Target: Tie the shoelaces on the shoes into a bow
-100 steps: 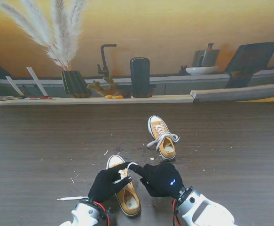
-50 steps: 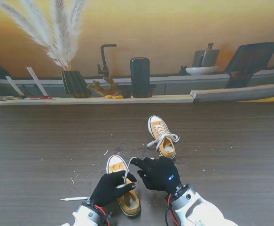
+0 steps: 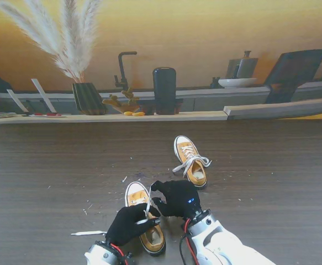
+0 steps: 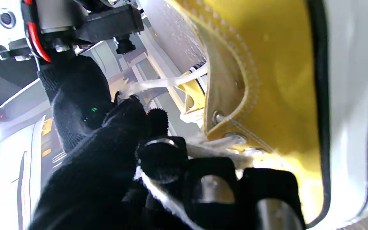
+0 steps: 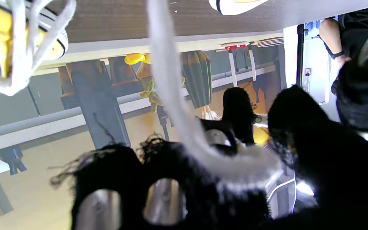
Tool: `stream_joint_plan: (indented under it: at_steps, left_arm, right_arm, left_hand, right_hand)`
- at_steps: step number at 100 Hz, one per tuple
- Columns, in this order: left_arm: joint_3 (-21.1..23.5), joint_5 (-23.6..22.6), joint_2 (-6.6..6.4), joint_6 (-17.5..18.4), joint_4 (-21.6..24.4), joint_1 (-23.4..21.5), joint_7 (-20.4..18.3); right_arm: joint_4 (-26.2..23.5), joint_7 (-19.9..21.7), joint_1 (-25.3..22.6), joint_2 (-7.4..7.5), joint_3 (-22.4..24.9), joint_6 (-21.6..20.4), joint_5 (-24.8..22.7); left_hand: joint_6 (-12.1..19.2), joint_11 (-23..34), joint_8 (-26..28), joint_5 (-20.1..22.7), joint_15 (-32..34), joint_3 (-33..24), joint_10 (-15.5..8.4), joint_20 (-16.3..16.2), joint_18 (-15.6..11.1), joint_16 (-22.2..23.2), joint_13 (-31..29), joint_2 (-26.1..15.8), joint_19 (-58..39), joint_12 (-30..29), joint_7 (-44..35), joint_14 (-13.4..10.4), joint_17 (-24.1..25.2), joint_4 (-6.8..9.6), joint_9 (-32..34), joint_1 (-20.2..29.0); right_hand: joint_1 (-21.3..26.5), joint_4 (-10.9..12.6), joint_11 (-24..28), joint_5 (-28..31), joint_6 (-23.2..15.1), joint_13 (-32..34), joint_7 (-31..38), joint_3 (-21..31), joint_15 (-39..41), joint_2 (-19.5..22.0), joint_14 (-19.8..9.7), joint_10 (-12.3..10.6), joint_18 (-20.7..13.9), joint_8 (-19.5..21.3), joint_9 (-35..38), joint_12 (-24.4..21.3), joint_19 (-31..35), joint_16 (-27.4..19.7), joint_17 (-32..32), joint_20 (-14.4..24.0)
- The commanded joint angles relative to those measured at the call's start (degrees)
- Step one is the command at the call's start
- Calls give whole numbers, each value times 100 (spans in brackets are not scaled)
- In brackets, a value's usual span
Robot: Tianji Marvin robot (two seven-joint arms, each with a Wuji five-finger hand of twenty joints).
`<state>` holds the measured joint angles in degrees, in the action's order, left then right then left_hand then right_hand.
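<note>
Pampas grass [image 3: 61, 33] in ribbed vase [image 3: 87, 98], black faucet [image 3: 123, 69], dark cylinder [image 3: 164, 90], wooden ledge [image 3: 149, 116]

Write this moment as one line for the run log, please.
left hand: shut on lace | right hand: shut, holding lace | near shoe: untied | far shoe: bow tied

- Table [image 3: 50, 165]: dark wood-grain top, matt, with fine streaks along its length and pale flecks scattered on it.
- Near shoe [image 3: 145, 221]: mustard-yellow woven canvas, matt; white rubber-like sole rim, smooth with a slight sheen; metal eyelets [image 4: 233, 138], shiny; visible stitching along the canvas edge.
- Far shoe [image 3: 191, 160]: same yellow canvas and white rim.
- Shoelace [image 5: 171, 95]: white woven cloth, flat, slightly fuzzy.
- Left hand [image 3: 128, 221] and right hand [image 3: 176, 197]: black knitted cloth gloves, matt, fraying at the fingertips [image 5: 105, 156], where bare shiny metal shows.
</note>
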<state>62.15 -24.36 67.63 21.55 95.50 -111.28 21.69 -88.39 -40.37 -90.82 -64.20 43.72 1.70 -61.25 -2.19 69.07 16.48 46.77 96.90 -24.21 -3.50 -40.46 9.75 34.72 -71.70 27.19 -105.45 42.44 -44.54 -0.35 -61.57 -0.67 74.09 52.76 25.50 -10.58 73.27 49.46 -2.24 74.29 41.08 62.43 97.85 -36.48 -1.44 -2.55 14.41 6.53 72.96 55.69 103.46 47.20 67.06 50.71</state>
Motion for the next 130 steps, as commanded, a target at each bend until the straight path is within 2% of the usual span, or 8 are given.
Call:
stream_joint_plan:
  at_steps: [1,19,22,31,49,90,103,130]
  left_arm:
    - [-1,0,-13,11,63,-30,-137]
    - [-26,25,-13,25,58,-31,-150]
    - [-27,22,-15,25,59,-34,-155]
    - [-35,12,-14,19,64,-42,-145]
    - [-51,13,-29,-61,88,-47,-201]
    - [-65,-91,-3,-219,99,-53,-36]
    - [24,-594,49,-381,132,-225,576]
    - [483,-1339,54,-436,438,-915,1319]
  right_arm:
    - [49,54,58,-91,-41,59,61]
    - [209,67,213,-205,-258,174,320]
    - [247,50,246,-226,-296,192,358]
    - [320,76,316,-266,-379,249,450]
    - [453,86,408,-377,-479,293,720]
    - [283,369,220,-399,-311,-54,1077]
    - [211,432,86,-382,-156,-286,1180]
    - [151,512,-107,-365,89,-294,1291]
  left_hand:
    - [410,12,-110,22,151,137,48,57,-712,55,-131,12,-1453,-87,37,-349,-170,-28,428,183]
    - [356,11,-184,-13,149,169,48,58,-709,55,-132,-4,-1453,-83,144,-351,-171,-21,429,194]
    - [352,11,-194,-19,148,175,48,58,-709,54,-132,-4,-1453,-83,162,-352,-171,-21,429,194]
    - [313,10,-225,-32,146,193,48,58,-708,54,-132,-15,-1453,-81,226,-353,-171,-17,429,197]
    - [277,0,-240,-27,139,224,27,57,-709,53,-132,-57,-1453,-81,294,-362,-171,-11,427,203]
    - [75,-44,-240,-148,115,407,-41,36,-703,49,-133,-108,-1453,-73,618,-457,-173,50,426,-26]
    - [-397,-64,3,-293,141,-222,-122,-65,-780,50,-135,-269,-1453,-14,1494,-581,-185,17,422,-1087]
    - [-754,-34,-113,-619,164,22,-194,-137,-802,52,-135,-150,-1453,-12,2012,-626,-194,-90,420,-1255]
  right_hand:
    - [-108,-118,245,207,130,105,68,-167,431,-160,-380,25,-254,-24,337,63,1652,151,213,196]
    - [-256,-63,245,595,189,109,-8,-295,437,-283,-373,8,-279,337,472,76,1652,334,223,308]
    - [-300,9,246,711,208,113,-169,-318,417,-310,-374,12,-284,767,506,75,1652,408,225,316]
    - [-443,87,245,938,211,113,-67,-346,423,-397,-398,-4,-268,1066,564,71,1652,427,232,421]
    - [-962,-14,256,1340,251,111,149,-604,450,-260,-395,3,-285,1483,711,60,1652,477,244,513]
    - [-2326,170,139,1319,411,99,-234,-2421,428,2310,-11,388,106,1840,575,84,1652,464,218,650]
    - [-2426,221,112,1254,437,95,-332,-2443,427,2450,90,455,241,1813,513,93,1652,400,199,601]
    - [-2307,214,109,1206,529,89,-401,-2291,453,2388,162,516,340,1797,493,100,1652,364,189,569]
